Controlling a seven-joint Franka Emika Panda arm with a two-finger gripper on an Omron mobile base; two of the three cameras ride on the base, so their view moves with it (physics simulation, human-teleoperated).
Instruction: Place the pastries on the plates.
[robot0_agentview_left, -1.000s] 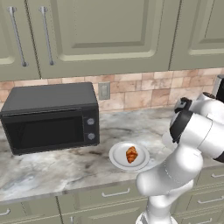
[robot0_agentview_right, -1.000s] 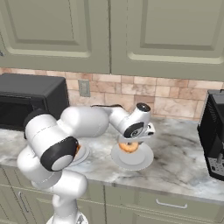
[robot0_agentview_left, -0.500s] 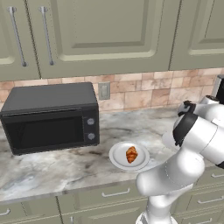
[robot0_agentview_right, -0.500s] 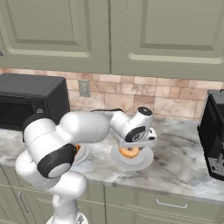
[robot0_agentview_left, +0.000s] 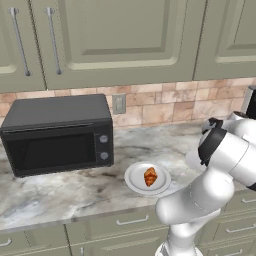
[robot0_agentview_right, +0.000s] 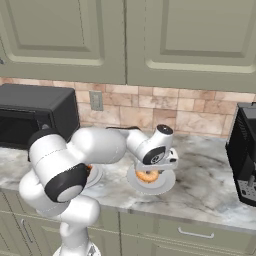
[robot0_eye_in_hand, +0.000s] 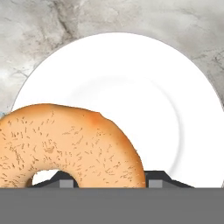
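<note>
Croissant (robot0_agentview_left: 150, 176) plated right of microwave (robot0_agentview_left: 57, 132); doughnut (robot0_agentview_right: 147, 176) clamped in gripper (robot0_agentview_right: 150, 172) just above second plate (robot0_agentview_right: 162, 185), farther right, release pending.

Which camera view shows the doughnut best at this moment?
The hand view: the doughnut is close up over the white plate, its hole and speckled crust clear. The right base view shows it small under the gripper, partly hidden by the hand. In the left base view the arm covers that spot.

Base cams flank arm, share counter (robot0_agentview_left: 75, 190); hand cam close over plate (robot0_eye_in_hand: 175, 87).
</note>
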